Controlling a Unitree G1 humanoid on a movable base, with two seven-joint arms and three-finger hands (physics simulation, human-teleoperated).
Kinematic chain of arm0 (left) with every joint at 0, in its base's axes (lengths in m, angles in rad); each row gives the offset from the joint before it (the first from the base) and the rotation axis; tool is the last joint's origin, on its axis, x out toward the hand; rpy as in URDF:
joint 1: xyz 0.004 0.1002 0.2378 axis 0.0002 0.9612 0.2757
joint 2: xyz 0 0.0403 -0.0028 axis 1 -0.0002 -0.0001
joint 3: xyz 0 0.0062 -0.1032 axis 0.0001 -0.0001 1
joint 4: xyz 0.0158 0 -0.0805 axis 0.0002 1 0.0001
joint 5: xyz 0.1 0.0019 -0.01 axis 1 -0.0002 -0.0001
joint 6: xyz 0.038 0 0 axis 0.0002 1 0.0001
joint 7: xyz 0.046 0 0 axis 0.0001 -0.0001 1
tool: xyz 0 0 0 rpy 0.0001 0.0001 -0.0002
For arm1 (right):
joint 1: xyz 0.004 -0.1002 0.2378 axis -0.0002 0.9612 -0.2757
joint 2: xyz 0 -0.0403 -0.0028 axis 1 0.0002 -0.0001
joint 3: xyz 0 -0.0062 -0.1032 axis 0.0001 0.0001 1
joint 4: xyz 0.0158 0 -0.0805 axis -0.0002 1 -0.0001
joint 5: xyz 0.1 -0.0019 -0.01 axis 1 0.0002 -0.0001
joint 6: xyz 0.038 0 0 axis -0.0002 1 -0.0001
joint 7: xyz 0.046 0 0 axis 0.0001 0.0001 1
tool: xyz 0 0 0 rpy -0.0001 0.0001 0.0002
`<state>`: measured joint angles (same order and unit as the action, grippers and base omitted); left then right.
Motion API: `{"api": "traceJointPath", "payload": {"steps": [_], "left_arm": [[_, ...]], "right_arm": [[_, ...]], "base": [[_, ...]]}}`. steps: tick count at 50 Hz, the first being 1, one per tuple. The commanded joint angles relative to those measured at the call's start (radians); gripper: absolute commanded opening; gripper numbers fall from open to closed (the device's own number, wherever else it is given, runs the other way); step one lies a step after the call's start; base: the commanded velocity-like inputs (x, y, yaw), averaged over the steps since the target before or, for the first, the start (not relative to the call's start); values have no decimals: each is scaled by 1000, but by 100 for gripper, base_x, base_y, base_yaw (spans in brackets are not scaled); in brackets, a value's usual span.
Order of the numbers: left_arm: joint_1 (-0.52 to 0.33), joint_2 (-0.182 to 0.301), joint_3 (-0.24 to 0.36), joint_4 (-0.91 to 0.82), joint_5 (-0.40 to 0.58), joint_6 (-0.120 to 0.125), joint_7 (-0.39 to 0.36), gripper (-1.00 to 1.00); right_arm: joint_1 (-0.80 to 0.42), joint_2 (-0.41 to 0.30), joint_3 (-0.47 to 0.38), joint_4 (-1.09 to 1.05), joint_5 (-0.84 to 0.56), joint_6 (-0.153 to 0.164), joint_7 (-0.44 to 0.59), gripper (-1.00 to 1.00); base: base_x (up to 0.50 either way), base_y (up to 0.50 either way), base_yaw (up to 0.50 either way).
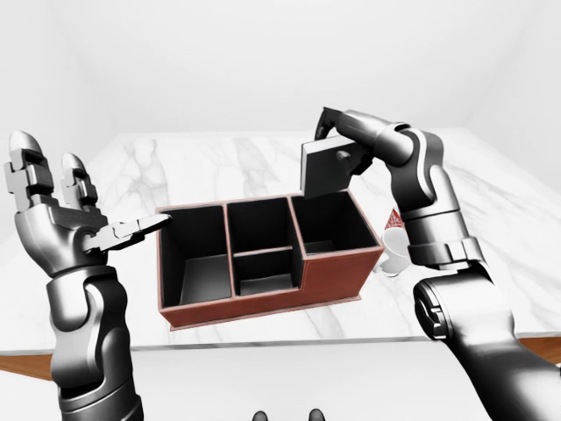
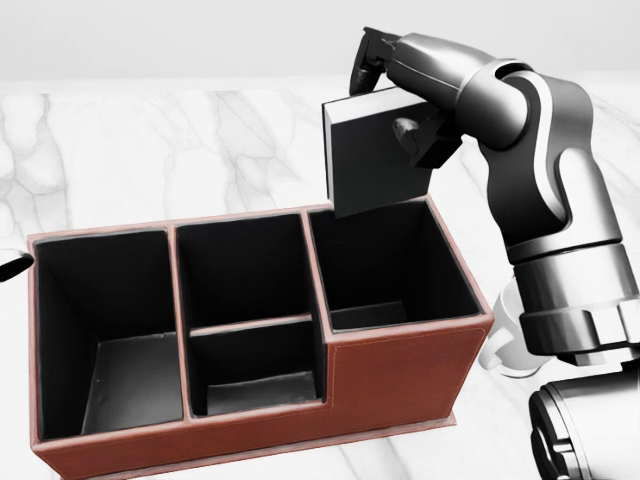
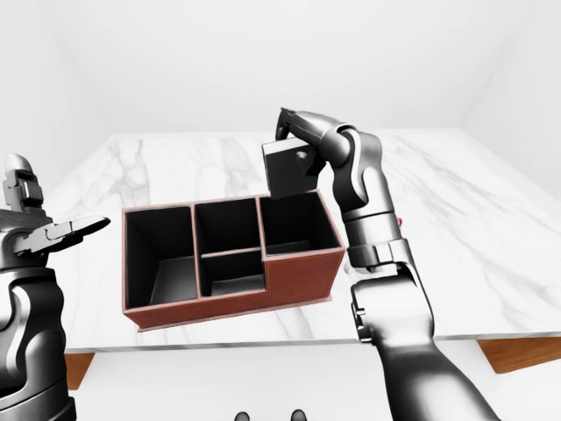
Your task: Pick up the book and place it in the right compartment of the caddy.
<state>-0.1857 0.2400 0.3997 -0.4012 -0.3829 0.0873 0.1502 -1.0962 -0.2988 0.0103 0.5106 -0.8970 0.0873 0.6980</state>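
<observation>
Left-eye view shows the left robot hand (image 1: 66,219) nearest, raised with fingers spread, holding nothing. Beyond it the caddy (image 2: 400,375) sits on the desk (image 2: 120,150), all compartments empty. Farther, the right robot hand (image 2: 395,95) grips the book (image 2: 370,165) just above the right compartment, long axis near upright, lower edge pointing down; lowering and release remain.
</observation>
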Motion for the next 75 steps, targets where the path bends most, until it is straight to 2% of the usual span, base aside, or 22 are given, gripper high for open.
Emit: {"api": "traceJointPath", "payload": {"steps": [1, 10, 23, 36, 47, 58, 64, 71, 75], "left_arm": [[-1, 0, -2, 1, 2, 0, 0, 100], [2, -2, -1, -7, 2, 0, -1, 100], [-1, -1, -3, 1, 6, 0, -1, 100], [-1, -1, -2, -8, 6, 0, 1, 100], [2, -3, -4, -8, 7, 0, -1, 100], [2, -3, -3, -12, 8, 0, -1, 100], [2, -3, -2, -13, 7, 0, -1, 100], [3, -5, -4, -14, 8, 0, -1, 100], [0, -3, -2, -11, 6, 0, 0, 100]], "right_arm": [[66, -3, -31, -114, -34, 0, 0, -100], [83, 9, -25, -140, -50, 0, 0, -100], [189, 12, -30, -416, -159, 0, 0, -100], [208, 16, -44, -542, -238, 0, 0, -100], [300, 37, -50, -703, -302, 0, 0, -100], [369, -93, 68, -855, -180, 0, 0, -100], [404, -56, 54, -894, -189, 0, 0, -100], [414, -101, 116, -955, -151, 0, 0, -100], [438, -68, 92, -945, -165, 0, 0, -100]], "base": [[0, 0, 0], [0, 0, 0], [0, 0, 0], [0, 0, 0], [0, 0, 0], [0, 0, 0], [0, 0, 0], [0, 0, 0], [0, 0, 0]]}}
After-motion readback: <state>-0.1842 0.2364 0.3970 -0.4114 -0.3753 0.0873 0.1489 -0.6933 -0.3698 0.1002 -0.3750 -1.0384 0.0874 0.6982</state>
